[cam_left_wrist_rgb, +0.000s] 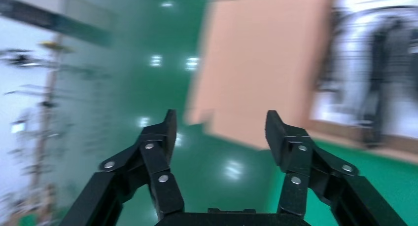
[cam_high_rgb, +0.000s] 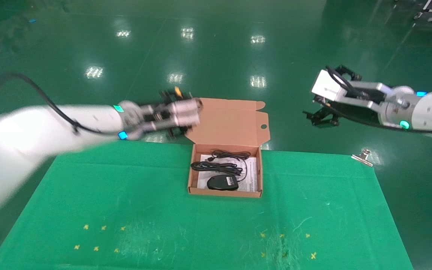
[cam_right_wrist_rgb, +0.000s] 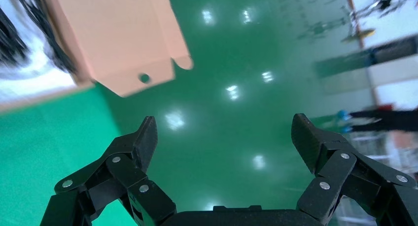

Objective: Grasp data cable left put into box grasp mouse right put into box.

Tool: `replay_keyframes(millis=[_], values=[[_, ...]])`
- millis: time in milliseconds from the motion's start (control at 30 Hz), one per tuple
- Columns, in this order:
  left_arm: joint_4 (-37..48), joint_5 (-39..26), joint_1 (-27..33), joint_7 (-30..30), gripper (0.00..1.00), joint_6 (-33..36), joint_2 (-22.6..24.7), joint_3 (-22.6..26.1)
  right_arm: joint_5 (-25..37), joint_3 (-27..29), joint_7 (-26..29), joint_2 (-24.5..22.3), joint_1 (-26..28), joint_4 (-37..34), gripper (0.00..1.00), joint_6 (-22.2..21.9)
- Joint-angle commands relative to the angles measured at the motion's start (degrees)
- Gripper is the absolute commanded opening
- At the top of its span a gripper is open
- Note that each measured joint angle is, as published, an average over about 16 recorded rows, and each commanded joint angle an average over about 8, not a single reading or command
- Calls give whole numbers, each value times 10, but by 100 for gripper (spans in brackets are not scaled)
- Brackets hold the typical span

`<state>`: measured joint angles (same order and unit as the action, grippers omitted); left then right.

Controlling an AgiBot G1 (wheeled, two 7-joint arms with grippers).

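Clearly, our left arm shows only as a smear in the head view, and our left gripper (cam_high_rgb: 176, 112) is half hidden behind its own wrist there, so we read it from the left wrist view. In that view our left gripper (cam_left_wrist_rgb: 219, 132) has its jaws spread apart and holds nothing; behind it the lid and the inside of the box are only soft shapes. Our right gripper (cam_right_wrist_rgb: 224, 137) is spread even wider and is also empty, with floor between its fingers (cam_right_wrist_rgb: 140, 139).

Our left arm reaches forward from the left side, and its gripper hangs in the air just beside the left edge of the raised lid, past the far edge of the table (cam_high_rgb: 126, 202). Our right arm comes in from the right side, and our right gripper (cam_high_rgb: 323, 116) is well apart from the box, over the floor.

The box (cam_high_rgb: 191, 176) stands open on the green cloth. Inside it the data cable (cam_high_rgb: 216, 166) lies on the white sheet (cam_high_rgb: 251, 176), and the mouse (cam_high_rgb: 222, 182) lies just in front of it, its thin cord looping toward the back wall
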<state>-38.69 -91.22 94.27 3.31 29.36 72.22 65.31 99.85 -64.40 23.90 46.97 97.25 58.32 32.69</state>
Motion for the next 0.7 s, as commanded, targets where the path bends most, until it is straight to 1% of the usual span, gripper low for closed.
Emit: replay_keyframes(millis=[33, 133, 233, 700], values=[[-1, -2, 18, 0, 100, -7, -10, -4, 12, -2, -6, 0, 15, 2, 100, 3], [-4, 5, 22, -2, 100, -5, -18, -12, 9, 5, -13, -1, 17, 5, 100, 18], [-14, 20, 15, -7, 100, 10, -30, -27, -8, 21, -19, -5, 7, 11, 100, 39], [-94, 133, -67, -39, 100, 143, -112, -138, -148, 134, -47, -33, -82, 45, 100, 159]])
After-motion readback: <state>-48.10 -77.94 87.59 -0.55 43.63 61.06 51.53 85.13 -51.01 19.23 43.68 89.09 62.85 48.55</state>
